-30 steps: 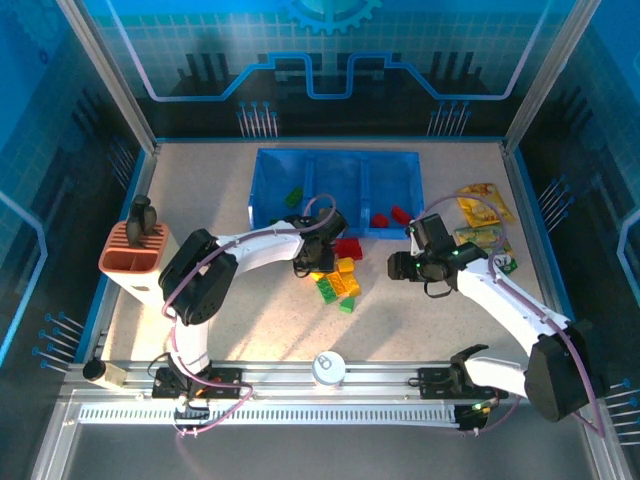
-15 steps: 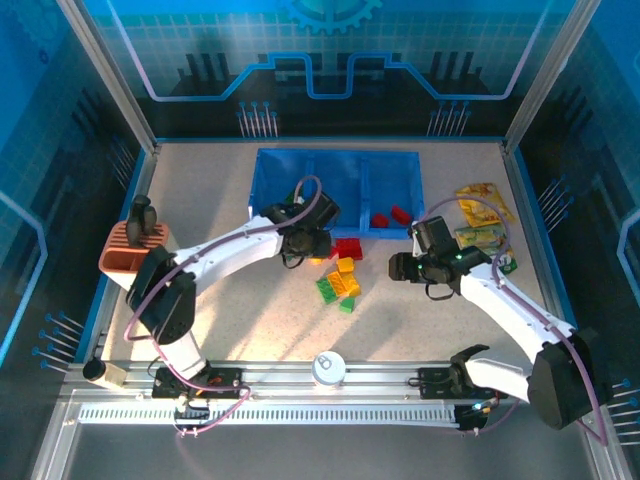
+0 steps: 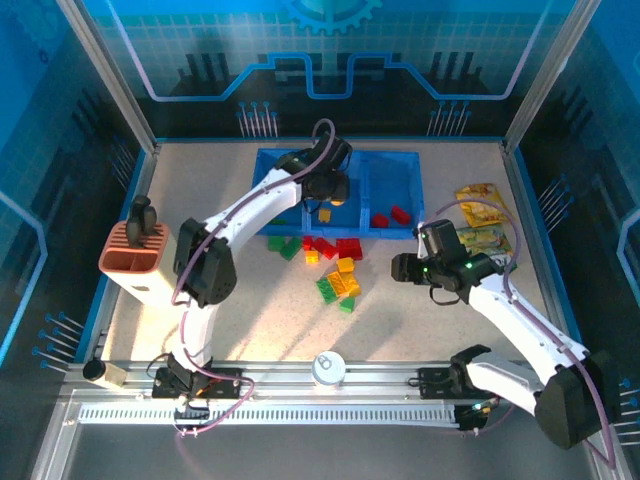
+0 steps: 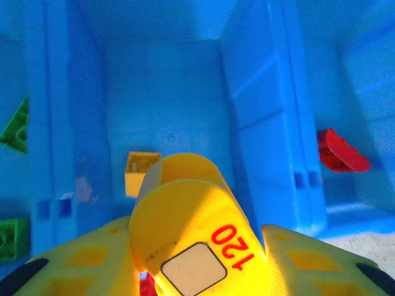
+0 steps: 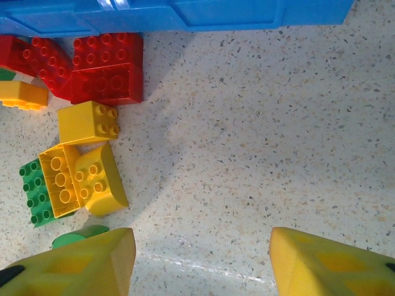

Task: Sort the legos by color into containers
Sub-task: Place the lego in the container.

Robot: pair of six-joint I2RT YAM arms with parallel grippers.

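- One yellow lego (image 4: pixel 185 203) is pinched between the fingers of the left gripper (image 4: pixel 196 259), above the blue tray (image 3: pixel 390 156). It is smooth and rounded, with red digits beside a small pale square.
- The middle compartment (image 4: pixel 166 92) of the tray lies directly under this lego, so I judge that the next move needs only to open the fingers. The long axis of the lego seems to point down along the fingers, toward the tray floor.
- Another yellow brick (image 4: pixel 141 172) lies in that compartment, green bricks (image 4: pixel 15 126) in the left compartment, and a red brick (image 4: pixel 342 151) in the right one.
- The tray is opaque plastic with low, ribbed walls.
- The right gripper (image 5: pixel 200 246) hovers in front of the tray with its fingers spread and empty, near the loose studded legos (image 5: pixel 92 123) on the speckled table (image 5: pixel 278 135). It is the nearer arm for them.
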